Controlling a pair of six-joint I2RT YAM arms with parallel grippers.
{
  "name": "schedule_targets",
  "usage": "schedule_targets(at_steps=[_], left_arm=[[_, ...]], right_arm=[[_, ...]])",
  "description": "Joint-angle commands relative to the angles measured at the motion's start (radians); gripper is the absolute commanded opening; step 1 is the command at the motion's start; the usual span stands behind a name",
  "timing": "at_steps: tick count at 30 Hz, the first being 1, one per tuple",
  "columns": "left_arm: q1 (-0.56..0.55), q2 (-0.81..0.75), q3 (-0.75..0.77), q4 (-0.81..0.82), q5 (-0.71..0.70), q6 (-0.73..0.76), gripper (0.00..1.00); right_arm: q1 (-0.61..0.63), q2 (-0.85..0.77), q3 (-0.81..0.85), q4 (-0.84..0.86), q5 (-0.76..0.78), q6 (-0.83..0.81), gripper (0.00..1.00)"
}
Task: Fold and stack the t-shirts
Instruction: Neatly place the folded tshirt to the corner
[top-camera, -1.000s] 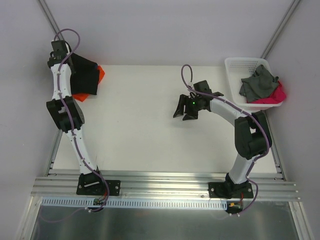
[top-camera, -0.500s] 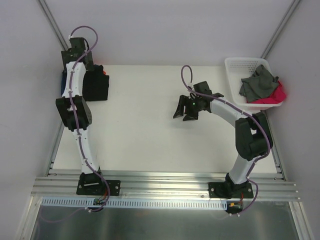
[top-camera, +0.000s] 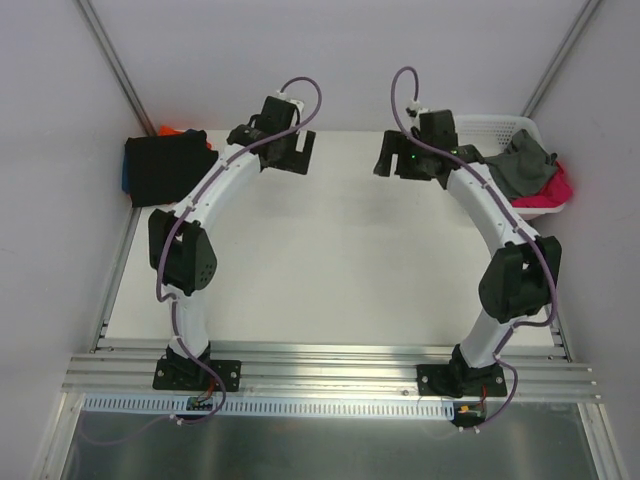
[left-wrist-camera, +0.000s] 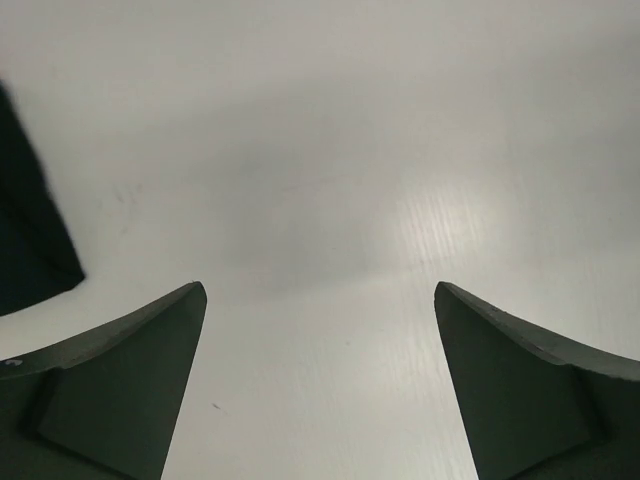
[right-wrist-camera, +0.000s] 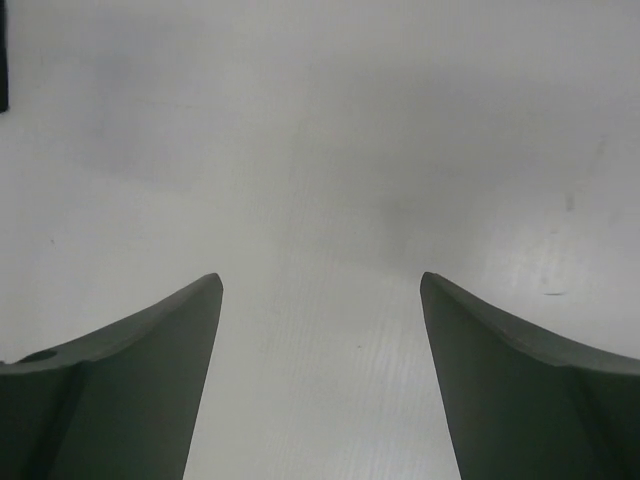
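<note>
Left gripper (left-wrist-camera: 320, 290) and right gripper (right-wrist-camera: 320, 280) being held released, empty, near the surface's (top-camera: 300, 270) far edge, folded black t-shirt (top-camera: 165, 168) being kept at far left corner.

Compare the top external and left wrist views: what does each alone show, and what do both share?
Top external only: the right end effector, the white basket of grey cloth and pink cloth, an orange edge and a blue edge beside the black t-shirt. Left wrist only: its fingers' inner faces, close up. Both: the open left end effector, the table, a black t-shirt edge.
</note>
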Motion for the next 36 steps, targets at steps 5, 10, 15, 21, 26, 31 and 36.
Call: schedule_targets(at_steps=[5,10,15,21,26,31,36], left_arm=[[0.0,-0.043,0.045,-0.033,0.031,-0.067,0.99],[-0.02,-0.032,0.056,-0.032,-0.023,-0.042,0.99],[-0.05,-0.029,0.051,-0.033,-0.018,-0.041,0.99],[-0.084,-0.022,0.065,-0.027,-0.04,-0.032,0.99],[-0.086,-0.022,0.057,-0.027,-0.051,-0.035,0.99],[-0.086,-0.018,0.071,-0.027,-0.045,-0.041,0.99],[-0.086,-0.02,0.064,-0.029,-0.037,-0.047,0.99]], right_arm=[[-0.055,-0.036,0.358,-0.439,0.238,-0.116,0.92],[-0.061,-0.151,0.247,-0.445,0.245,-0.116,1.0],[-0.061,-0.237,0.167,-0.415,0.198,-0.095,0.97],[-0.061,-0.284,0.156,-0.39,0.198,-0.087,0.97],[-0.068,-0.29,0.144,-0.369,0.198,-0.09,0.97],[-0.077,-0.29,0.141,-0.356,0.198,-0.101,0.97],[-0.078,-0.286,0.142,-0.353,0.198,-0.101,0.97]])
